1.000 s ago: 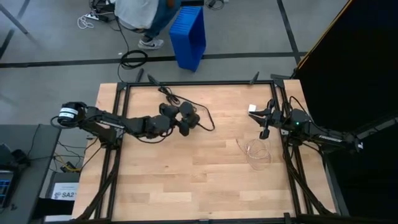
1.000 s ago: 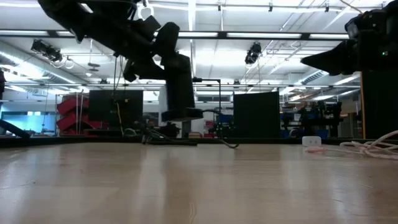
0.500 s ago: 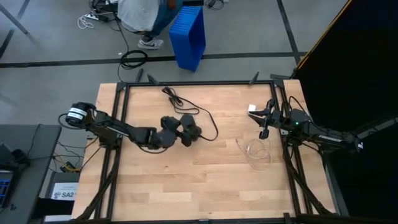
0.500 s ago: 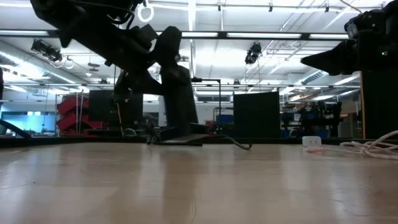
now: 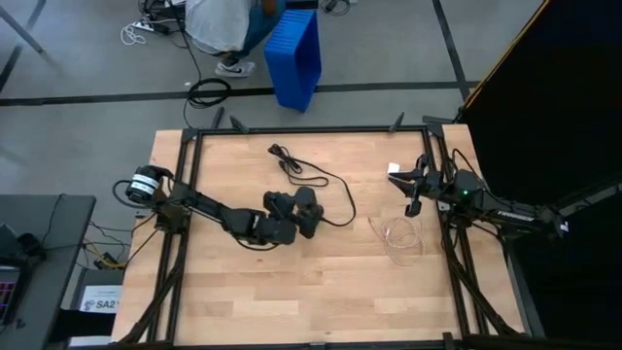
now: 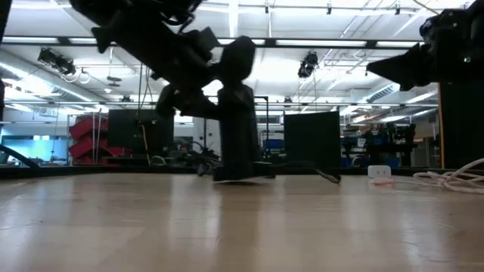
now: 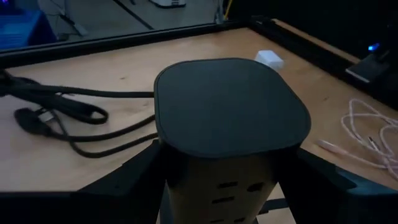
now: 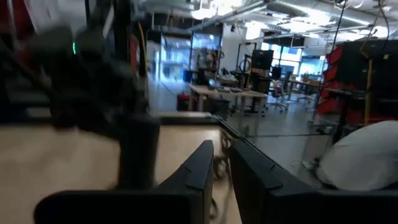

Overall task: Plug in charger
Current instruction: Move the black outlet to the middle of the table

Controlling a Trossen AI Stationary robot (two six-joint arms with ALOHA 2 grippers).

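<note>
A black upright power tower [image 7: 230,106] with outlet slots on its side stands at the table's middle [image 5: 305,216], and my left gripper [image 5: 299,218] is shut on it. Its black cord [image 5: 335,197] loops back to a plug [image 5: 283,156] near the far edge. A small white charger [image 5: 395,169] lies at the far right, also seen in the left wrist view as the charger [image 7: 268,59]. Its white cable [image 5: 398,236] lies coiled nearer. My right gripper [image 5: 414,192] hovers shut beside the charger, touching nothing. My left gripper pinches the tower between its two fingers [image 7: 134,175], on two opposite sides [image 7: 163,155] a little below the rounded top. The fingers come nearly level from the table's left, slanting slightly down. The tower stays upright, with its base [image 6: 242,175] at the table top.
A black metal frame [image 5: 311,129] runs around the table. A blue bin [image 5: 296,53] and a person's legs show on the floor beyond the far edge. Bare wood lies along the near half of the table [image 5: 321,292].
My left gripper has carried the tower toward the table's right and near edges and down. The tower was lifted clear before, and its base is now at the table top, still upright. The black cord has been dragged after it.
</note>
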